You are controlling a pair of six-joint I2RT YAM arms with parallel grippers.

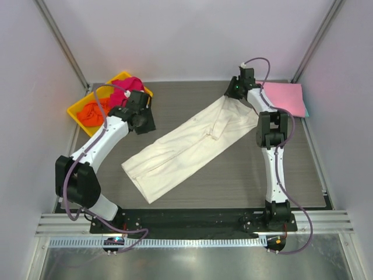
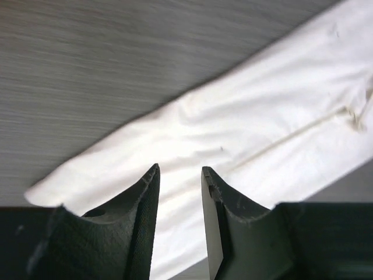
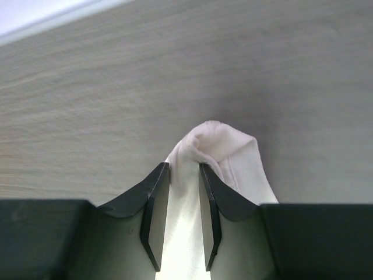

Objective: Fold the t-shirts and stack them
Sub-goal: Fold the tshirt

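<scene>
A cream-white t-shirt [image 1: 186, 146], folded into a long strip, lies slantwise across the table. Its far right end is bunched between the fingers of my right gripper [image 1: 233, 92], which is part open around it. In the right wrist view the cloth [image 3: 227, 151] rises in a small hump past that gripper [image 3: 183, 165]. My left gripper [image 1: 144, 122] hovers above the strip's upper left side. In the left wrist view it [image 2: 180, 169] is open with nothing between the fingers, and the shirt [image 2: 245, 128] lies below it.
A folded pink t-shirt [image 1: 285, 97] lies at the back right with a teal one's edge [image 1: 306, 111] showing under it. A yellow tray [image 1: 73, 109] at the back left holds an orange t-shirt [image 1: 92, 113] and a magenta one [image 1: 125, 87].
</scene>
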